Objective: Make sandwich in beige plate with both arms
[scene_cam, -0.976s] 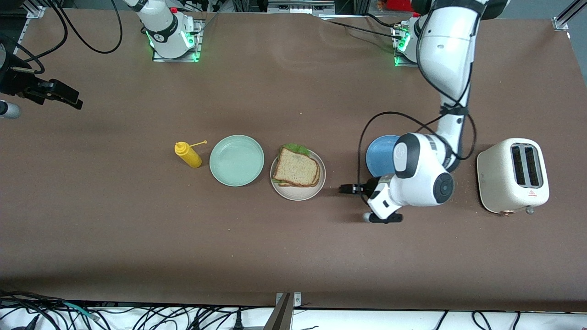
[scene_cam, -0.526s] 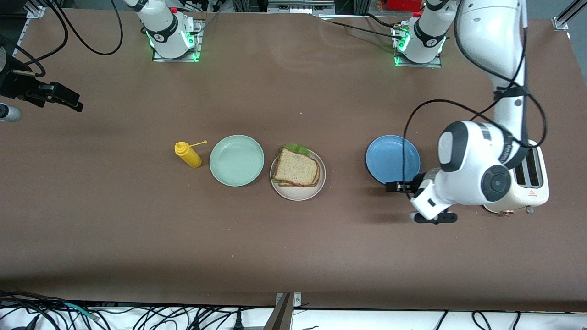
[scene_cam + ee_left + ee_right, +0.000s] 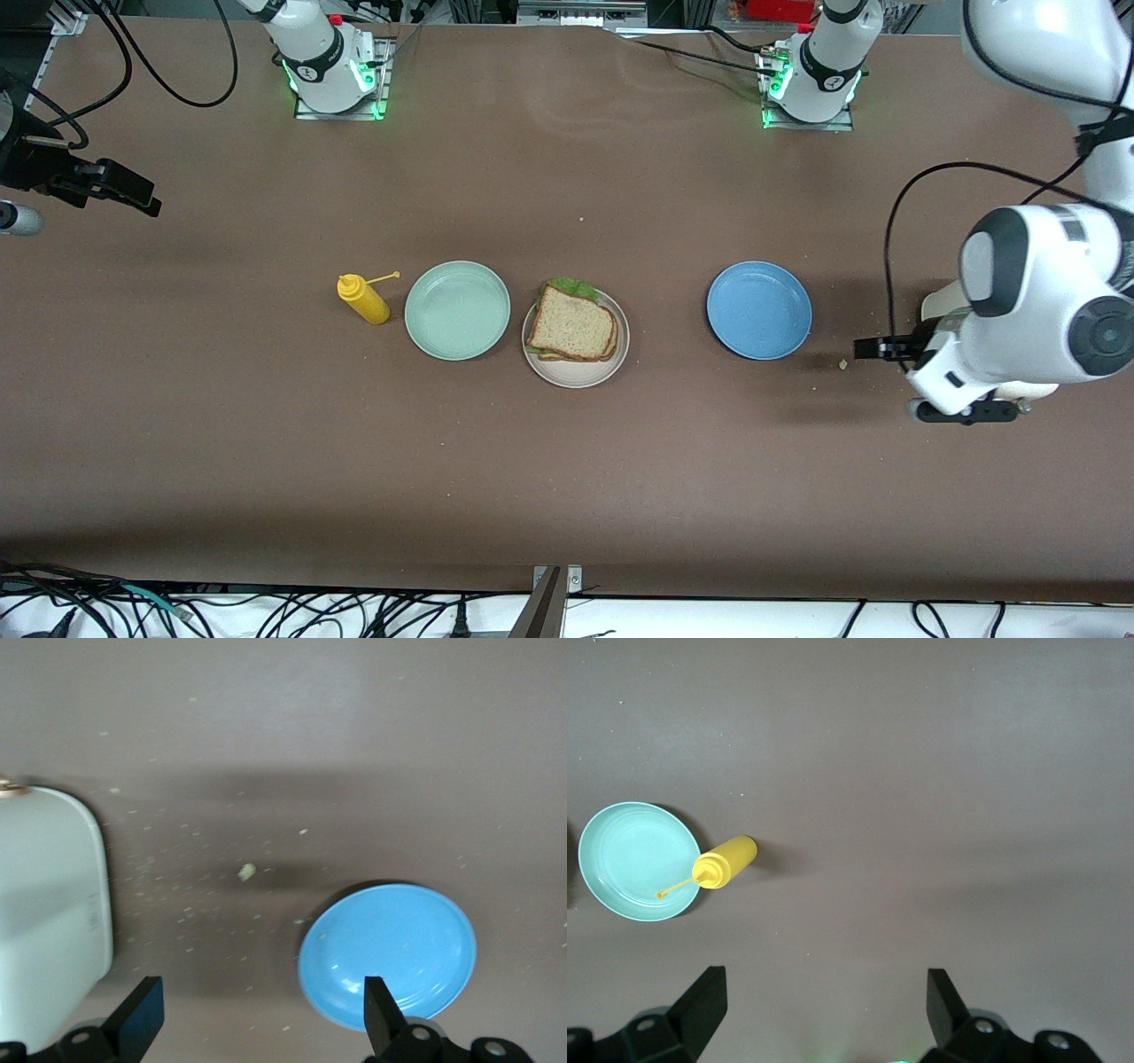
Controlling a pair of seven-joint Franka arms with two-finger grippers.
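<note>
The sandwich point(image 3: 571, 326), brown-crusted bread with green lettuce showing at its edge, lies on the beige plate point(image 3: 578, 376) at mid-table. My left gripper point(image 3: 873, 347) hangs open and empty over bare table between the blue plate point(image 3: 758, 309) and the toaster point(image 3: 937, 305). The left wrist view shows its fingers wide apart point(image 3: 261, 1020), with the blue plate point(image 3: 390, 952) and the toaster point(image 3: 44, 921) below. My right gripper point(image 3: 142, 197) waits open at the right arm's end of the table. The right wrist view shows nothing between its spread fingers point(image 3: 826, 997).
A mint-green plate point(image 3: 457, 309) sits beside the beige plate toward the right arm's end, with a yellow mustard bottle point(image 3: 363, 299) beside it. Both also show in the right wrist view: plate point(image 3: 629, 859), bottle point(image 3: 726, 861). Crumbs dot the table near the toaster.
My left arm has swung from just beside the beige plate, past the blue plate, toward the toaster at its own end of the table. The right arm has stayed put.
</note>
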